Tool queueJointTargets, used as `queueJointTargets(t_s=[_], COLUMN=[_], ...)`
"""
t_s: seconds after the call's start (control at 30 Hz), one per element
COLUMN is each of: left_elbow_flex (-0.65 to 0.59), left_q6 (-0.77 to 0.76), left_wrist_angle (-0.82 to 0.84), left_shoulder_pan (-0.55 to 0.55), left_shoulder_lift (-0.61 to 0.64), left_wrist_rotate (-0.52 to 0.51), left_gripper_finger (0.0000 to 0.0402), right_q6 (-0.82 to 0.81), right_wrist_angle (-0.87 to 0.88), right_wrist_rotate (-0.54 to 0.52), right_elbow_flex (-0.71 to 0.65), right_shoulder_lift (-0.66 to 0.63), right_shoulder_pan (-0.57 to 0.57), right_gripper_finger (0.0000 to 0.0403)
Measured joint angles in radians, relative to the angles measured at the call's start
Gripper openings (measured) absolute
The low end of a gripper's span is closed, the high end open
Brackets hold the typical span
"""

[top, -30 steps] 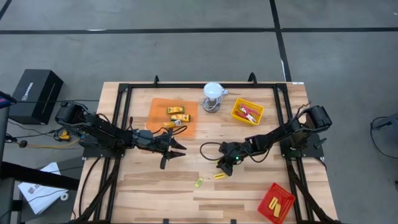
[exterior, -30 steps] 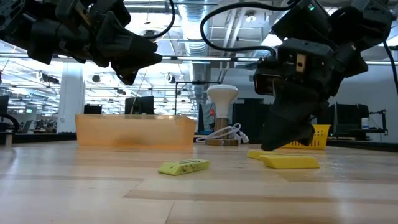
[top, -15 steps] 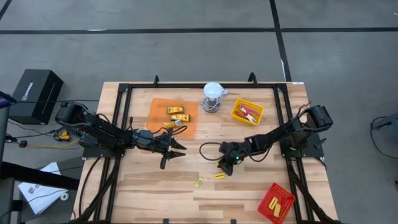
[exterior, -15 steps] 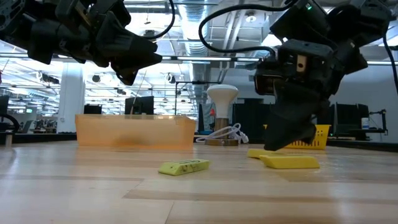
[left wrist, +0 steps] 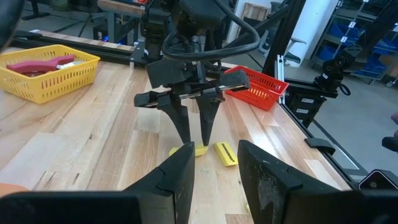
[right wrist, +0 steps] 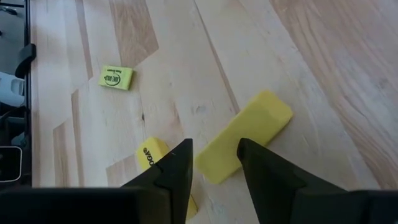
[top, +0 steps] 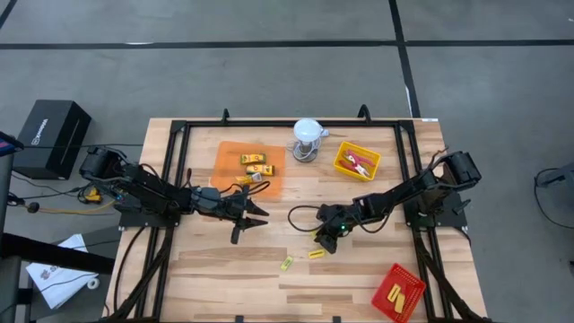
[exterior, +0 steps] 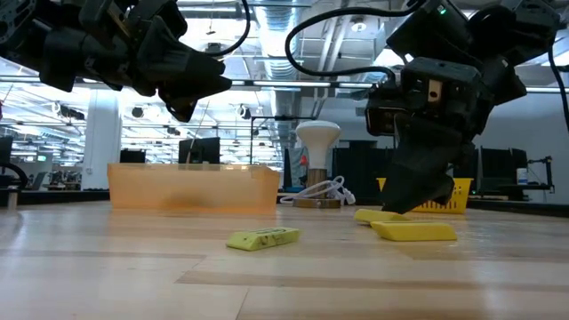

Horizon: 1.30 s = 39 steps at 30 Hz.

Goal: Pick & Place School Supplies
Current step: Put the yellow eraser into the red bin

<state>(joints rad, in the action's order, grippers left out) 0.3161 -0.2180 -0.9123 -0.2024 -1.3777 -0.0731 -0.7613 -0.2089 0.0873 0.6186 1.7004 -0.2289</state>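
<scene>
My right gripper (top: 320,242) (right wrist: 214,144) is open and points down at the table's middle. Its fingers stand on either side of one end of a long yellow block (right wrist: 245,134) (exterior: 413,231) that lies flat on the wood. A labelled yellow packet (right wrist: 149,157) lies beside that block. A small yellow packet (right wrist: 116,78) (top: 287,264) lies nearer the near edge. My left gripper (top: 251,220) (left wrist: 214,152) hovers open near the orange tray (top: 224,175), which holds several yellow packets (top: 254,163).
A yellow basket (top: 341,164) with red-handled tools (top: 359,162) stands at the far right. A red basket (top: 387,309) with yellow items sits at the near right corner. A white domed object (top: 308,133) with its cable stands at the far middle. Bare wood lies toward the near left.
My right gripper has drifted a little toward the table's right edge over the long yellow block, staying open. The block and the packets have stayed where they were.
</scene>
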Motion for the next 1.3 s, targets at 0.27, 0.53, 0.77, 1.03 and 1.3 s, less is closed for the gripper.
queueJointTargets(t_s=[0.27,0.53,0.77,1.03,1.3], left_elbow_flex=[0.000,0.000,0.000,0.000,0.000], left_q6=[-0.004,-0.005,-0.005,-0.005,-0.004], left_wrist_angle=[0.000,0.000,0.000,-0.001,-0.004], left_shoulder_pan=[0.000,0.000,0.000,0.000,0.000], left_shoulder_lift=[0.000,0.000,0.000,0.000,0.000], left_wrist_rotate=[0.019,0.026,0.026,0.028,0.029], left_gripper_finger=[0.0117,0.0117,0.0117,0.0117,0.0117], right_q6=[0.012,0.028,0.027,-0.041,-0.021], right_wrist_angle=[0.000,0.000,-0.027,-0.238,-0.241], right_wrist_rotate=[0.020,0.031,0.018,0.019,0.012], right_elbow_flex=[-0.001,-0.002,-0.038,-0.146,-0.152], right_shoulder_lift=[0.000,0.001,0.002,0.002,0.002], right_shoulder_pan=[0.014,0.032,0.036,0.055,0.073], right_gripper_finger=[0.0145,0.0145,0.0147,0.0148,0.0112])
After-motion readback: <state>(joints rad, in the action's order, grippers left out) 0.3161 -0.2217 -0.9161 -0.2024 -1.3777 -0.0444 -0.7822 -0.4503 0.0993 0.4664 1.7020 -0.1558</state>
